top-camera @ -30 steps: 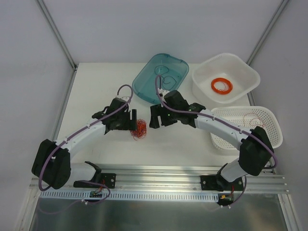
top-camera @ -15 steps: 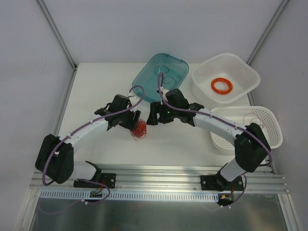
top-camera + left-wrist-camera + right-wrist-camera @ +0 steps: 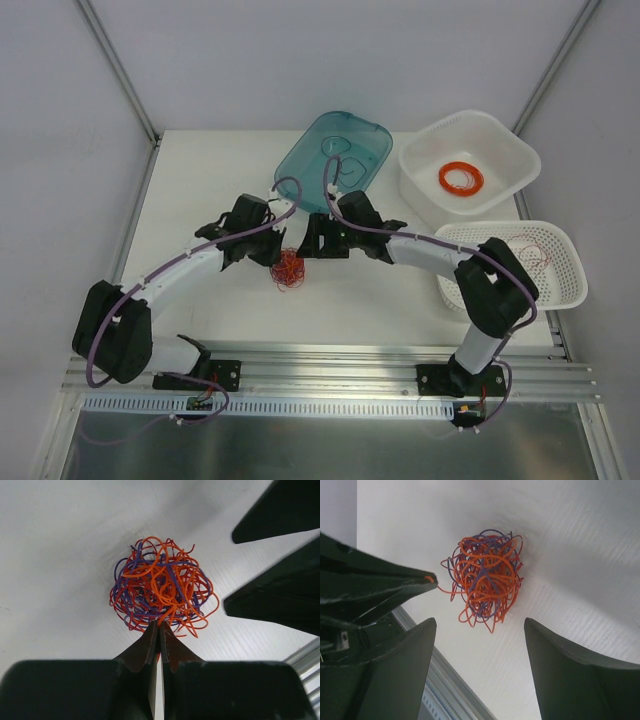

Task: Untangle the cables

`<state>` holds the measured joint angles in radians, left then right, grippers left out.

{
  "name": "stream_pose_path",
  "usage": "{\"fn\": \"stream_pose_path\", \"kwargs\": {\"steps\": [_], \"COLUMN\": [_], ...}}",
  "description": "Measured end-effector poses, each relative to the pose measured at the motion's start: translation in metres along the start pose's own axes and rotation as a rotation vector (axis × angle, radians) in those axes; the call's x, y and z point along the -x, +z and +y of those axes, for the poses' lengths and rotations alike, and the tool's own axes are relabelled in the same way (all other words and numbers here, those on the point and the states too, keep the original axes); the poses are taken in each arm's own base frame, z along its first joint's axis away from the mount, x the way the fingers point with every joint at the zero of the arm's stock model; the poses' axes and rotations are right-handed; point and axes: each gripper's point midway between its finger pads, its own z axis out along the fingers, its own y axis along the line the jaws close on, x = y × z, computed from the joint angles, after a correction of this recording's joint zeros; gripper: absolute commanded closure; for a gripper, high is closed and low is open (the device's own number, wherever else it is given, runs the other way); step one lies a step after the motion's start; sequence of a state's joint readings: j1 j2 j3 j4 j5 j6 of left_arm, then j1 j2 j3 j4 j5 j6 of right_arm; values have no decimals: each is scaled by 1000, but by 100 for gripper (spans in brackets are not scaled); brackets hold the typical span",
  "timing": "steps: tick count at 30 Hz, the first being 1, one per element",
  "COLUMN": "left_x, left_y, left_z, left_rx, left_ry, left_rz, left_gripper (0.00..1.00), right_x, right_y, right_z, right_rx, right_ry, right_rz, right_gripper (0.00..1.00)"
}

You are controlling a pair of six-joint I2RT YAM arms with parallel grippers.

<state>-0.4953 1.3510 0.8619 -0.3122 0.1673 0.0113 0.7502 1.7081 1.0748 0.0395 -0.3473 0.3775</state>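
Pinching the cables (image 3: 162, 587) at their edge, the left hand (image 3: 159, 626) is closed; the right wrist view shows the right hand (image 3: 480, 623) spread wide.

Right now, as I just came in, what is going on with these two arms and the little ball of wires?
Two robot arms are working on a small wad of cables that lies on the white table. The left gripper is shut at the edge of the wad and appears to pinch an orange strand. The right gripper hangs close to the wad with its jaws wide open, not touching it. The cables are in one tangled clump; nothing is separated yet.
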Motion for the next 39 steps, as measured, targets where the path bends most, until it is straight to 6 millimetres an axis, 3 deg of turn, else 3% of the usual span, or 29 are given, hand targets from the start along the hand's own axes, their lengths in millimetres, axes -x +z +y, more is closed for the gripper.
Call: {"fn": "stream_pose_path", "kwargs": {"steps": [13, 18, 22, 26, 29, 34, 39], "left_x": [46, 69, 102, 131, 127, 121, 127], "left_y": [-64, -96, -140, -191, -212, -242, -278], "left_z": [-32, -41, -42, -16, 16, 65, 88], "left_rx": [-109, -127, -99, 42, 182, 408, 566], "left_ry": [-71, -89, -91, -129, -202, -310, -350], "left_rz": [-236, -322, -437, -552, -537, -520, -573], "left_gripper": [100, 100, 100, 100, 100, 100, 100], "right_x": [-14, -23, -25, -28, -8, 29, 34], "right_y": [55, 70, 68, 45, 17, -34, -65], "right_z": [-11, -14, -27, -53, -59, -44, -53], "right_rx": [17, 27, 11, -38, -48, -43, -104], "right_ry": [98, 121, 142, 175, 172, 85, 53], "right_rz": [54, 85, 75, 56, -13, -147, -178], "right_gripper": [34, 59, 73, 88, 87, 85, 83]}}
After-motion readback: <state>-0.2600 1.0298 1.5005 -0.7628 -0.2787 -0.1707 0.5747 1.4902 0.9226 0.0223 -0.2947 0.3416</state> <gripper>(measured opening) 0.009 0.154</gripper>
